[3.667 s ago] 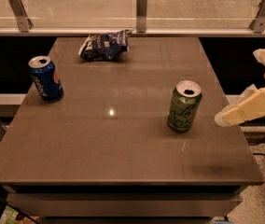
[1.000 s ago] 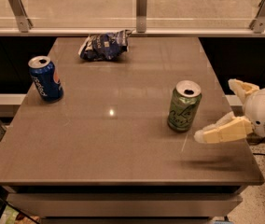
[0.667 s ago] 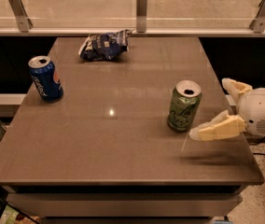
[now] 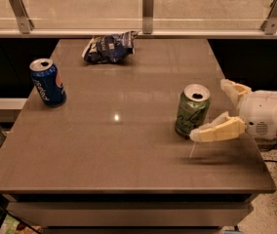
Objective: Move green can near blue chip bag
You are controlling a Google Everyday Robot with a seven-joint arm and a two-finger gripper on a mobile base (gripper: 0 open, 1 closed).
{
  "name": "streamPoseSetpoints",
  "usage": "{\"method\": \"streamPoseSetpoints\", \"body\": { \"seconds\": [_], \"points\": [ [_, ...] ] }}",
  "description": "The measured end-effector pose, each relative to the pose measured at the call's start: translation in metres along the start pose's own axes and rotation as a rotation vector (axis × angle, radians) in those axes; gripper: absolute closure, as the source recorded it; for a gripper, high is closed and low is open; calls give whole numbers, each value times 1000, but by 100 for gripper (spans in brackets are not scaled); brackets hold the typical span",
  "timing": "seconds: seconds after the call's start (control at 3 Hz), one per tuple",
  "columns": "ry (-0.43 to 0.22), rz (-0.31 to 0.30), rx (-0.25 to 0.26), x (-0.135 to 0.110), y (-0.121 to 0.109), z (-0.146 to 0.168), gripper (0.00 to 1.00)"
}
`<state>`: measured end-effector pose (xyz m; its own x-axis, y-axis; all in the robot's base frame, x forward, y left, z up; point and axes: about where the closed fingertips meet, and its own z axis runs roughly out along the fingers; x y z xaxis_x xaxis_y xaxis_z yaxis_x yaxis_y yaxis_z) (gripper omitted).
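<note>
The green can [image 4: 192, 110] stands upright on the right half of the brown table [image 4: 124, 150]. The blue chip bag [image 4: 108, 47] lies crumpled near the table's far edge, left of the middle, well apart from the can. My gripper [image 4: 209, 112] comes in from the right at can height. It is open: the near finger [image 4: 217, 130] reaches to the can's front right, the far finger [image 4: 234, 90] is behind and to the right. The can is partly between them; I see no grip on it.
A blue Pepsi can [image 4: 48, 82] stands upright near the table's left edge. A glass barrier with metal posts [image 4: 148, 4] runs behind the table's far edge. The table's right edge is just under my wrist [image 4: 270, 113].
My gripper has moved left and lower, from off the table's right edge to beside the green can, fingers open around its right side. The can, bag and Pepsi can have not moved.
</note>
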<state>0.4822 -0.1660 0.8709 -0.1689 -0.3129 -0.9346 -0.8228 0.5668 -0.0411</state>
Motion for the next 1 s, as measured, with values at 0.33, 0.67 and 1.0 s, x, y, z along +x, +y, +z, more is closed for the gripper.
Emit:
{"method": "streamPoseSetpoints", "body": {
  "seconds": [0.33, 0.67, 1.0],
  "points": [
    [-30, 6, -22, 0, 0, 8, 0],
    [-46, 10, -43, 1, 3, 15, 0],
    [-62, 0, -70, 1, 9, 21, 17]
  ]
}}
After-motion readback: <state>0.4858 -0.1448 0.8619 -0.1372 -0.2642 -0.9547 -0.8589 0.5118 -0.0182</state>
